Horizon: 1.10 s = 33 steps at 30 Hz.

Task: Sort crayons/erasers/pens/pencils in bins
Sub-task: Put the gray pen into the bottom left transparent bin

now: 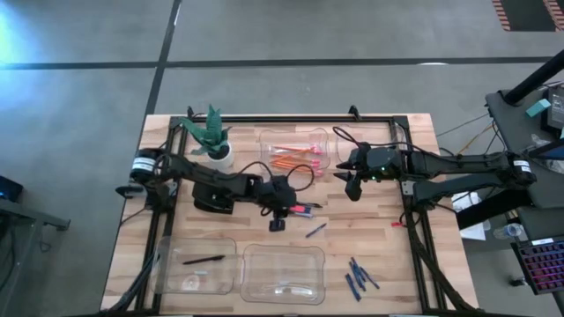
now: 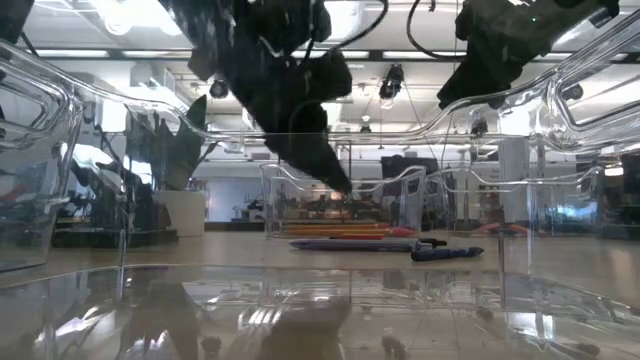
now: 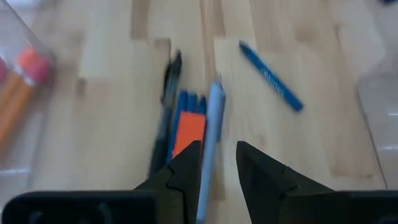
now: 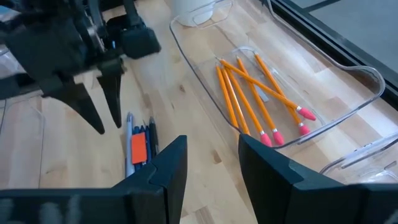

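Pens [image 3: 211, 124] under left hand [image 3: 219, 163], fingers parted, empty; right hand [image 4: 211, 163] open, beside pencils [image 4: 249, 99]

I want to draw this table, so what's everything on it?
bins: four seen from above, clear, two at the back, two at the front
pencils: several, orange with pink ends, in the back left bin
black pen: one, in the front left bin
crayons: several, dark blue, loose at front right; one more apart
pile: a few pens and an orange block, mid-table
plant: one, green, white pot, back left
table: light wood
left claw: open, over the pile
right claw: open, beside the back bins
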Each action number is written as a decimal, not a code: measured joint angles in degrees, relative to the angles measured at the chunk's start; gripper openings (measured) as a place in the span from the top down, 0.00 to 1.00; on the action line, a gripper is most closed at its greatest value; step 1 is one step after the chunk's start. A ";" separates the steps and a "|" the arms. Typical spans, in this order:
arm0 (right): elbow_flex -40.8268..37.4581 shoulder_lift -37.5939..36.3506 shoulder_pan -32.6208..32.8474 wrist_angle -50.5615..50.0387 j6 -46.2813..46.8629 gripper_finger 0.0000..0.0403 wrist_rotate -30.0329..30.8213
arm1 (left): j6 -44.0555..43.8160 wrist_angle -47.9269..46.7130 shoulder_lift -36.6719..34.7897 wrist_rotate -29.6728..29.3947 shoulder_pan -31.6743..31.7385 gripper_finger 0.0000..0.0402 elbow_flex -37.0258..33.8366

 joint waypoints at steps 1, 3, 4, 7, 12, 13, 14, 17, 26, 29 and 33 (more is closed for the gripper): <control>0.00 0.00 0.00 0.02 0.00 0.67 -0.01 | -0.73 0.43 0.37 0.00 -0.11 0.78 -0.43; 0.00 0.00 0.00 0.02 0.08 0.67 0.00 | -1.72 0.79 1.10 0.00 -0.21 0.78 -1.16; 0.00 0.00 0.00 0.02 0.51 0.67 0.00 | -2.39 0.67 1.56 -0.02 -0.27 0.78 -1.50; 0.00 0.00 0.00 0.04 2.43 0.67 -0.01 | -2.45 0.36 2.68 -0.11 -0.36 0.78 -2.17; 0.00 0.00 0.00 0.07 3.06 0.67 -0.02 | -2.46 0.65 4.59 -0.48 -0.38 0.78 -2.38; 0.00 0.00 0.00 0.07 3.06 0.67 -0.02 | -2.49 0.75 5.00 -0.59 -0.40 0.78 -2.38; 0.00 0.00 0.00 0.04 3.04 0.67 -0.02 | -2.62 0.36 5.35 -0.46 -0.45 0.78 -2.40; 0.00 0.00 0.00 0.04 3.04 0.67 -0.02 | -3.91 0.90 5.99 -0.49 -0.49 0.78 -2.41; 0.00 0.00 -0.01 0.06 3.04 0.67 -0.02 | -3.92 0.48 5.91 2.37 -0.77 0.81 -2.43; 0.00 0.00 -0.02 0.06 3.04 0.67 -0.02 | -3.89 0.54 5.95 4.13 -1.57 0.83 -2.65; 0.00 0.00 -0.02 0.07 3.02 0.67 -0.02 | -3.87 1.14 5.93 4.66 -2.10 0.86 -3.38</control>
